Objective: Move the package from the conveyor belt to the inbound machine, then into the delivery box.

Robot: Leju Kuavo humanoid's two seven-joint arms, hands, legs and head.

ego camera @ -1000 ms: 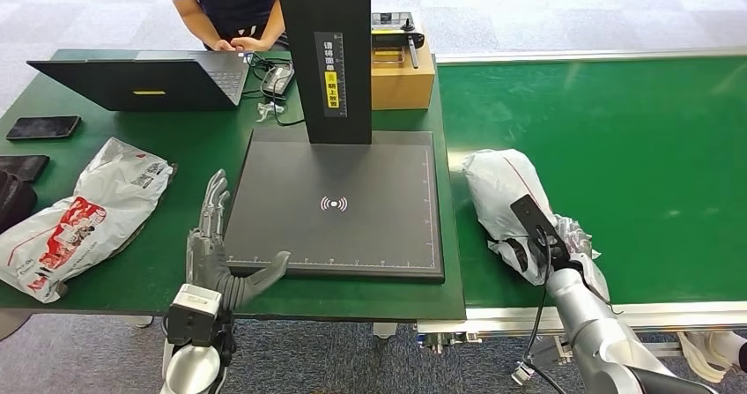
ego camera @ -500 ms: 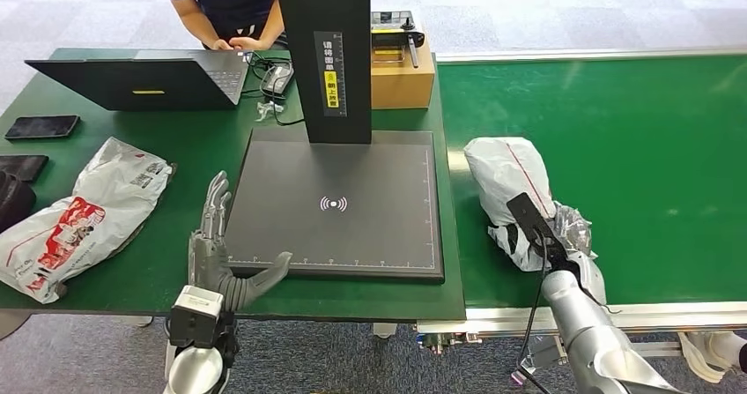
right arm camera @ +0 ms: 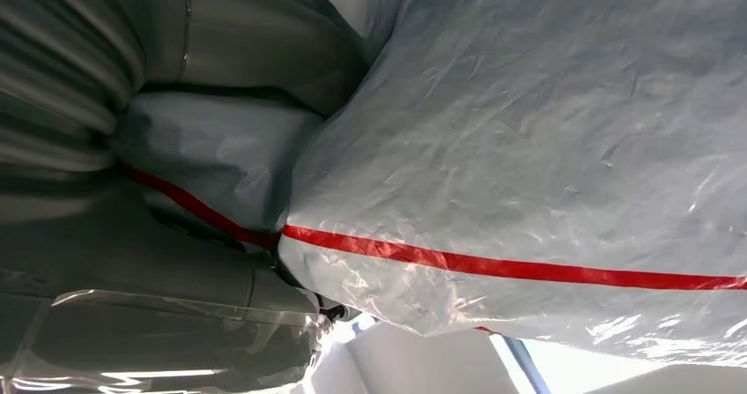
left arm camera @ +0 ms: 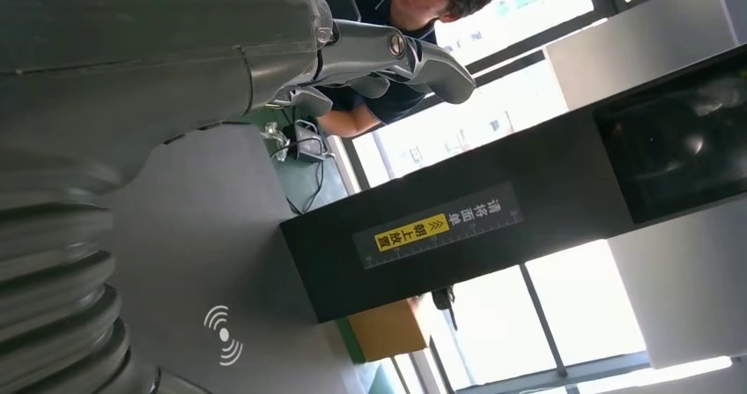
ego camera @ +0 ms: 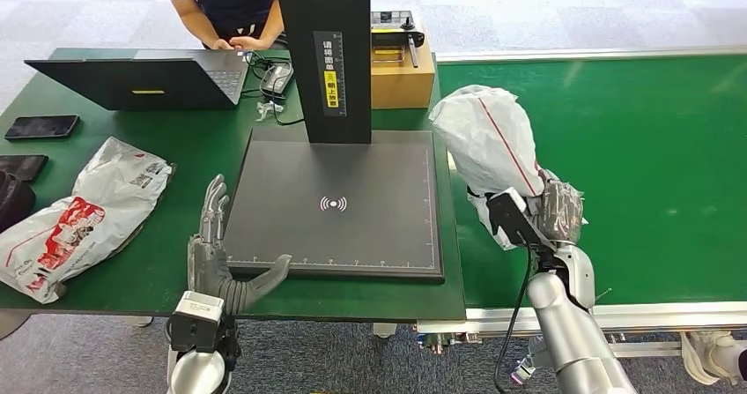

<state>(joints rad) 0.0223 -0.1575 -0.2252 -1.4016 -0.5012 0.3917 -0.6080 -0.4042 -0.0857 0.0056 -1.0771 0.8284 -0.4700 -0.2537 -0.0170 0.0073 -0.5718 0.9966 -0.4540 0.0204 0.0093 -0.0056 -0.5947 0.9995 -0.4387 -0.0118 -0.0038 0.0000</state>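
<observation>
My right hand [ego camera: 553, 213] grips a white plastic package [ego camera: 485, 138] with a red stripe and holds it lifted above the left edge of the green conveyor belt [ego camera: 634, 147], beside the inbound machine's black scan plate [ego camera: 352, 226]. Up close in the right wrist view the package [right arm camera: 546, 147] bulges over the grey hand [right arm camera: 132, 103]. My left hand [ego camera: 216, 257] rests open at the plate's front left corner, fingers spread, holding nothing; its fingers [left arm camera: 388, 55] reach toward the machine's black column [left arm camera: 493, 226].
On the green table [ego camera: 203, 156] lie a red-and-white bag [ego camera: 84, 213], a phone [ego camera: 42, 127], a laptop [ego camera: 150, 81] and a cardboard box [ego camera: 403, 77]. A person [ego camera: 225, 6] stands behind the laptop. The scanner column [ego camera: 328, 55] rises at the plate's back.
My right hand has raised the package off the belt and carried it up and left toward the scan plate. The left hand has stayed put.
</observation>
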